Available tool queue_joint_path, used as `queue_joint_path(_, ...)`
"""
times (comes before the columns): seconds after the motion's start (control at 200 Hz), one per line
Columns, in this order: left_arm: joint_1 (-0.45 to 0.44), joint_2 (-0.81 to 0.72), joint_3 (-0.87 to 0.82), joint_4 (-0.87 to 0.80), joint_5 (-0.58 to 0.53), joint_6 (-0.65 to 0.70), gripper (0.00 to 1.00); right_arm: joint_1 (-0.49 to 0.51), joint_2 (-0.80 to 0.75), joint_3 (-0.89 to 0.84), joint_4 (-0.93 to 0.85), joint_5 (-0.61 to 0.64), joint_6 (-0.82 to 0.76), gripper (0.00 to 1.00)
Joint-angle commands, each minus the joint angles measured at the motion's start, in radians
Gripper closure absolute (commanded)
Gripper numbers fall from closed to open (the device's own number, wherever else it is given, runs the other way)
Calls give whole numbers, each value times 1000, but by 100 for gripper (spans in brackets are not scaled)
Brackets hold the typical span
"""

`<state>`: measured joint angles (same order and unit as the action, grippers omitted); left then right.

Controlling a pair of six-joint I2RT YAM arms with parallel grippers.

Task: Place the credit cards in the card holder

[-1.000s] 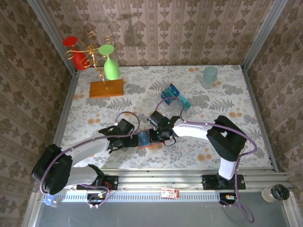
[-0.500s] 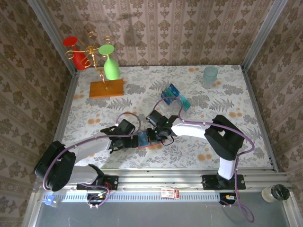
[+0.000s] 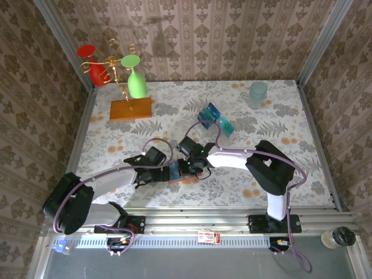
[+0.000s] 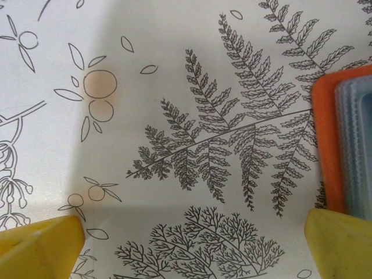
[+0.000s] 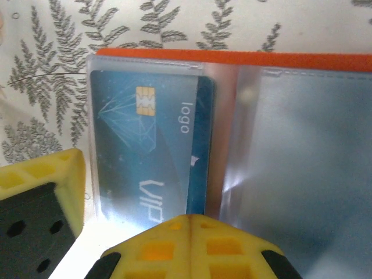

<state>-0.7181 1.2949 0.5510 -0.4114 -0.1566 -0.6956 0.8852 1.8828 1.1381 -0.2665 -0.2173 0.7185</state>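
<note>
- Where the two arms meet near the front edge of the desk (image 3: 279, 122), the card holder (image 3: 176, 172) lies open and flat, with its orange-red cover down and its grey-blue sleeves facing up.
- The left pincer (image 4: 192, 247) hangs low over the fern-printed cloth with its yellow fingers (image 4: 40, 247) spread wide, gripping nothing. In the left wrist view the holder's orange edge lies just beside the finger on the right.
- The right pincer (image 5: 189, 235) is closed, its two yellow tips pressed together with nothing visible between them. It sits over the lower edge of the holder's left pocket.
- A blue card (image 5: 145, 145) with a gold chip and the words "logo" and "VIP" lies inside that left clear pocket. A darker blue strip runs along its right side, and I cannot tell whether that is a second card.
- The holder's right pocket shows as grey-blue plastic with glare on it.
- The other credit cards (image 3: 216, 120), teal and dark blue, lie farther back on the desk, a little right of centre and apart from the holder.
- At the far left stands a wooden slab (image 3: 130, 108) carrying a gold rack (image 3: 113, 61), with a green glass (image 3: 136, 81) and a red glass (image 3: 92, 63) on it.
- A pale translucent cup (image 3: 258, 93) stands at the far right.
</note>
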Motion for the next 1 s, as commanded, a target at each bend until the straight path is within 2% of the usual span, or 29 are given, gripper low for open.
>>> queue_joint_path(0.0,5,31,-27,45,36,-7,0,15,30,27,27,-50,29,100)
queue_joint_path(0.25,10,14,-10,18,30,-2,0,8,-29,33,17,-47,26,100)
queue_joint_path(0.445,47,-71,19,-54,16,5,0,-10,-79,35,-40,25,-9,100)
queue_joint_path(0.615,85,-100,48,-94,16,32,0,-12,-55,80,-107,69,-58,100)
queue_joint_path(0.995,114,-45,70,-71,29,73,0,0,-13,65,-91,56,-58,100)
